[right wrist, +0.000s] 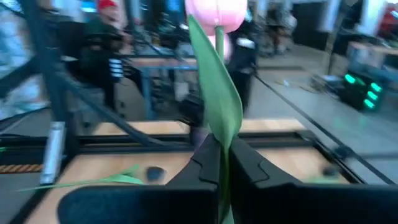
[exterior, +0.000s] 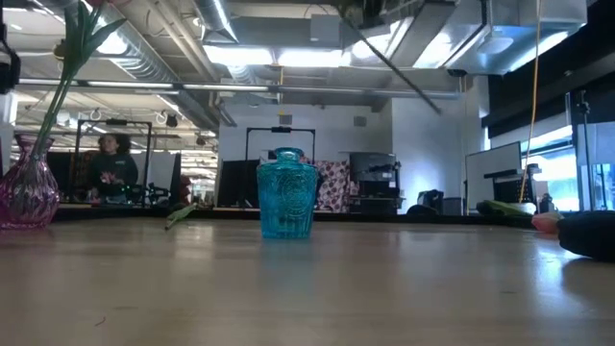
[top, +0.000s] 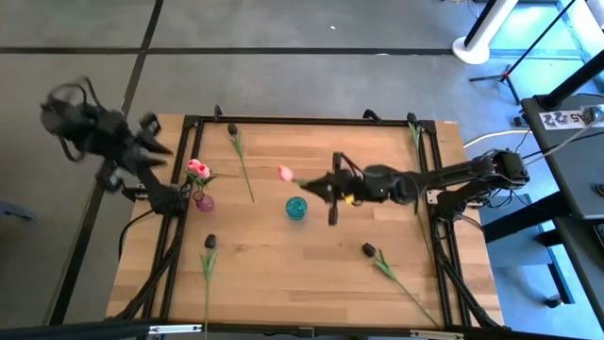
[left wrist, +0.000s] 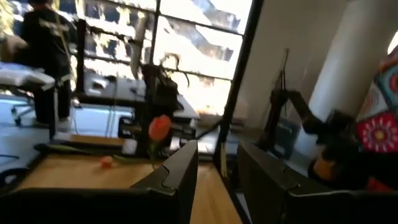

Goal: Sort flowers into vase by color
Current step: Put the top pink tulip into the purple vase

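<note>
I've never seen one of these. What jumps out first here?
Probably the right claw near the table's middle, shut on a pink tulip just above the blue vase. Near the left edge, a purple vase already holds pink tulips, while dark tulips lie scattered on the wood.

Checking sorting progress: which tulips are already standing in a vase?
The two pink tulips in the purple vase at the table's left. Another pink one is in the right gripper, and one more lies on the table at the right; the dark ones lie flat.
</note>
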`<state>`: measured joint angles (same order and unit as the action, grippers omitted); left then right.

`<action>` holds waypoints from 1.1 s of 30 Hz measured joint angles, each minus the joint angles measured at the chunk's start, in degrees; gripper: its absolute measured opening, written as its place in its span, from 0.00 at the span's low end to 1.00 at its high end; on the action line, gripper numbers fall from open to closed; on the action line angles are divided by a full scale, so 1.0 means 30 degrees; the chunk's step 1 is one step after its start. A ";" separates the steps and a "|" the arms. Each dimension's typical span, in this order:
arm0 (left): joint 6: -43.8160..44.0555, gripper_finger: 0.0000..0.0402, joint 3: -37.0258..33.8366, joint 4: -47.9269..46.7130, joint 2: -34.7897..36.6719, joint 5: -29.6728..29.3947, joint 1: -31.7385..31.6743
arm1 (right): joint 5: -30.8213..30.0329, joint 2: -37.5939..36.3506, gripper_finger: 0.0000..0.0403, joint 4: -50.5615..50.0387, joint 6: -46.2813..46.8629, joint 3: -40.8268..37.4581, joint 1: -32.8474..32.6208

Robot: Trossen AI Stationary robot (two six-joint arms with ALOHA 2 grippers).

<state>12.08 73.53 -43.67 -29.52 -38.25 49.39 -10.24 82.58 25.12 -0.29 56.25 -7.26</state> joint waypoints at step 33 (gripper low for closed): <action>0.6324 0.27 -0.0761 0.6580 -1.7663 -0.9909 0.2005 | 0.3399 0.6405 0.01 1.5176 -0.3134 0.0007 -0.4411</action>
<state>31.05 71.24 -23.93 -82.51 -67.98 55.40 -0.04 101.80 70.65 -9.70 56.27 -20.49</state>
